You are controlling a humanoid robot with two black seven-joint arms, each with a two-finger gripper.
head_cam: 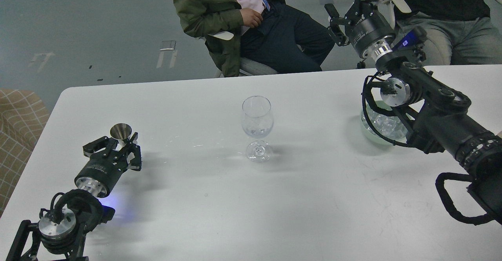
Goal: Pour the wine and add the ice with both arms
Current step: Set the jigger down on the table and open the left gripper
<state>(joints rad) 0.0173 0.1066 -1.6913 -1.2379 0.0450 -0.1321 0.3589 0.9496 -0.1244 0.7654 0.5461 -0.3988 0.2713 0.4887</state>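
A clear stemmed wine glass stands upright at the table's middle; faint clear glints show low in its bowl, and I cannot tell whether they are liquid. No coloured wine shows. My left gripper at the near left is shut on a small steel measuring cup, whose mouth faces up and a little toward me. Clear ice cubes fill a pale green bowl at the right, partly hidden by my right arm. My right gripper is raised beyond the table's far edge, fingers spread, holding nothing.
The white table carries the glass, the cup and the bowl. Two seated people are just behind its far edge, close to my right gripper. A checked tan seat stands beside the table's left edge.
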